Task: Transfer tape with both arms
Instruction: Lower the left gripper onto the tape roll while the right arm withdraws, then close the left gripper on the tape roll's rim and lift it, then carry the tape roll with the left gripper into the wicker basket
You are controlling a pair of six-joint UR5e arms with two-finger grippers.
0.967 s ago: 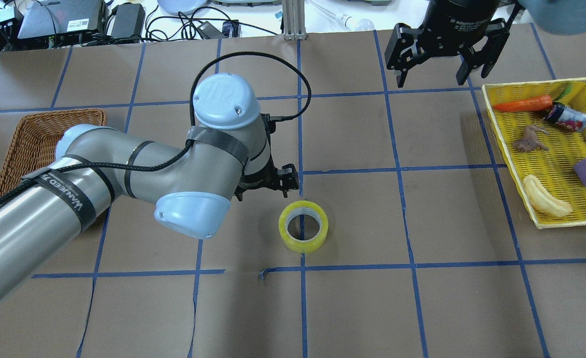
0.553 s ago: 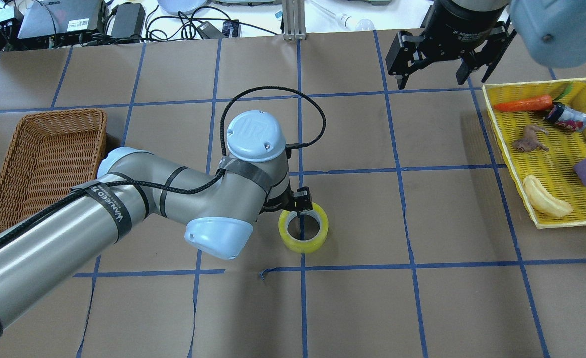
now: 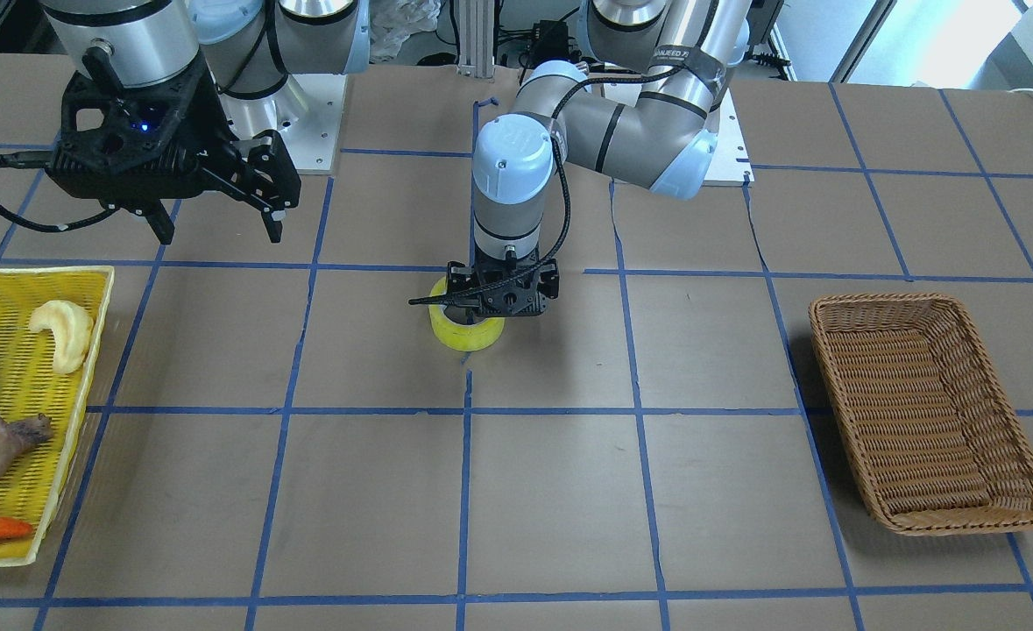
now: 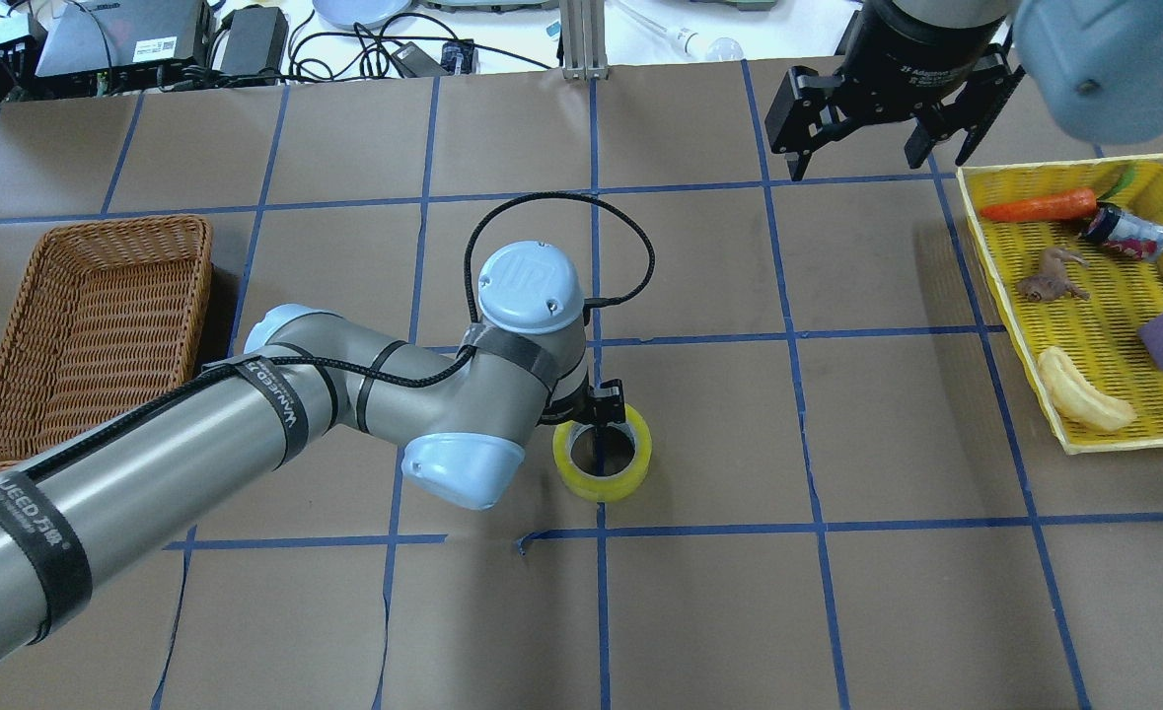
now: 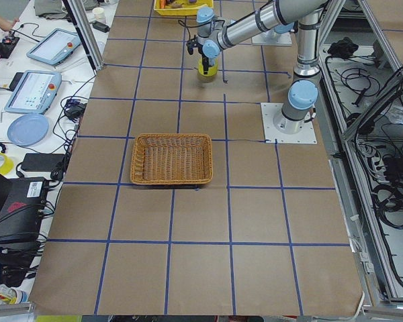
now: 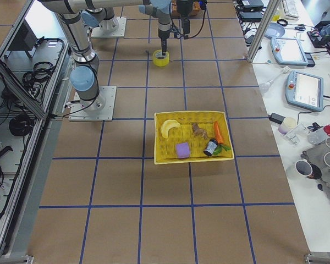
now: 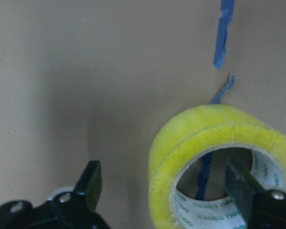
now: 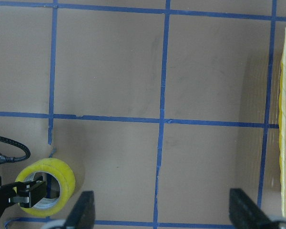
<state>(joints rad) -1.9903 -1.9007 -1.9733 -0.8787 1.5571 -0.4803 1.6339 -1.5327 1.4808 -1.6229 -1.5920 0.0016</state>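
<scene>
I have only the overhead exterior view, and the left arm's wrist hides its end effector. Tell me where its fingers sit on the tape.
Observer: The left wrist-mounted view shows the left end effector straddling the wall of the tape: one finger inside the core, one outside.
Operator: Report whether it has clamped.
Observer: No. It is open; bare table shows between the outer finger and the roll.

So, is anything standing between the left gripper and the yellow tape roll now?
Nothing visible does. The open left gripper straddles the wall of the tape: one finger is inside the roll's hole, and the other is outside it.
</scene>
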